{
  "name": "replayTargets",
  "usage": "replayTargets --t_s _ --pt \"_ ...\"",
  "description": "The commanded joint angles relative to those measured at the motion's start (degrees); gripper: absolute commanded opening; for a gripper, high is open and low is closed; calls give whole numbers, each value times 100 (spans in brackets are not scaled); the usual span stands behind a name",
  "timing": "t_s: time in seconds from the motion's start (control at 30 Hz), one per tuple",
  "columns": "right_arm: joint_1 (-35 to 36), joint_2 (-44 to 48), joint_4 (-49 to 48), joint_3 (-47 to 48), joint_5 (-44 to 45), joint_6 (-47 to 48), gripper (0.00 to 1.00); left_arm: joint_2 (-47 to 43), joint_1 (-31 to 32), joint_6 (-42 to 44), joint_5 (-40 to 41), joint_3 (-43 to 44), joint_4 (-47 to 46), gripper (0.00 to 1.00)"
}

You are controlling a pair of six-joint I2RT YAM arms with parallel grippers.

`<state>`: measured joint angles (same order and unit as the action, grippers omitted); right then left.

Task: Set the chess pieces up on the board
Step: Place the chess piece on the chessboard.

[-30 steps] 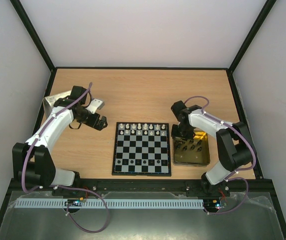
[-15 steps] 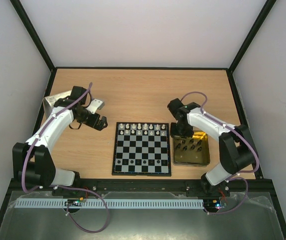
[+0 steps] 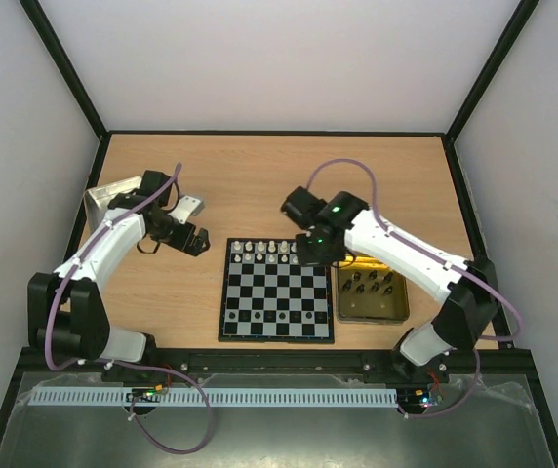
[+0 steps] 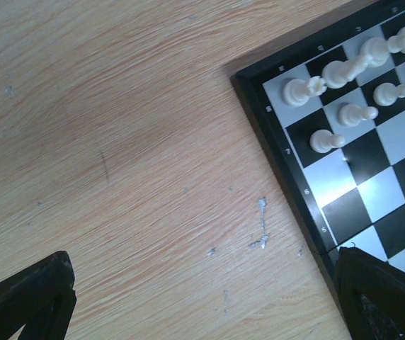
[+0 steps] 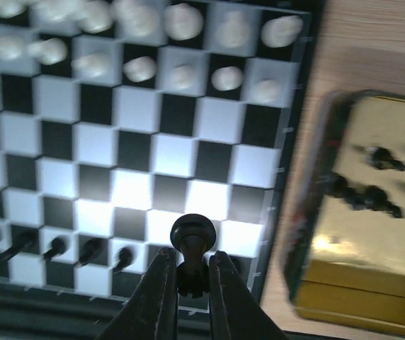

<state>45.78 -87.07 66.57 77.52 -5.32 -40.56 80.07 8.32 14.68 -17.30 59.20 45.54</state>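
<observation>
**The right gripper leaves the shallow gold metal tin and now hangs over the small black-and-white checked chessboard, pinching 1 small black piece.**

Nearest me, 8 black pieces stand in a line along the board's near side. The held piece sits above the board's right part, gripped at its stem. A second ago it was over the tin, so I judge it is bound for the free squares on the near side of that line. Beside the board, the 1 tin holds more black pieces, too small to count. The left gripper hangs spread wide and empty over the wooden table, left of the board. Farthest, 2 rows of white pieces fill the far side, too blurred for a sure count.
</observation>
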Motion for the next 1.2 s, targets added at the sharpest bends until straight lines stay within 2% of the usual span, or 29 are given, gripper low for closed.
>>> replayTargets --t_s 0.0,0.2,0.4,0.6,1.17 --pt "953 -548 455 739 -19 -470 7 192 -186 -159 147 -9 -110 99" --pt "1965 -1680 634 2063 -101 -402 7 594 -860 -334 -131 197 -79 99" --pt "2404 -2669 713 3084 -383 -40 7 788 -1725 -453 -97 283 -159 99" --pt "2573 -3078 711 3279 -584 165 8 502 -2113 -548 -33 176 -322 99" --pt "2958 -3514 686 3273 -292 136 9 36 -2131 -598 -128 -35 -401 99"
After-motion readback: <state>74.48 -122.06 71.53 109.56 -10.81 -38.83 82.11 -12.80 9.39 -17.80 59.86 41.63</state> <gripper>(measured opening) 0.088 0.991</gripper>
